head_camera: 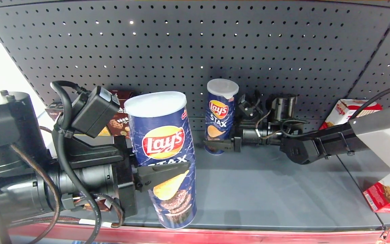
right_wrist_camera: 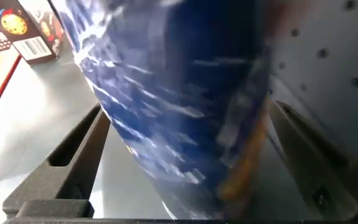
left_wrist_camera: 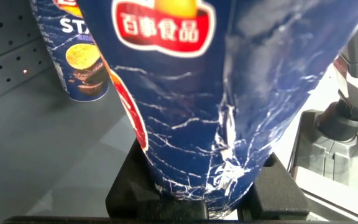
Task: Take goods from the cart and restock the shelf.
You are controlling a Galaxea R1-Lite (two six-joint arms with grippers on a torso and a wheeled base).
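Two tall blue chips cans with white lids are at the grey shelf (head_camera: pixel 266 189). The near can (head_camera: pixel 163 142) is in the air at the shelf's front edge, tilted slightly, and my left gripper (head_camera: pixel 168 167) is shut on its lower half; the same can (left_wrist_camera: pixel 229 93) looms close in the left wrist view above that gripper (left_wrist_camera: pixel 210 186). The far can (head_camera: pixel 220 115) stands upright near the pegboard back wall and also shows as the far can (left_wrist_camera: pixel 79 62) behind the near one. My right gripper (head_camera: pixel 220 144) is open around it low down, fingertips on both sides of the can (right_wrist_camera: pixel 179 106).
A dark cookie box (head_camera: pixel 118 118) stands at the back left. Red and white wafer boxes sit at the back right (head_camera: pixel 350 112) and front right (head_camera: pixel 388 195). The pegboard wall (head_camera: pixel 195 44) closes the back. Bare shelf lies between the cans and the right boxes.
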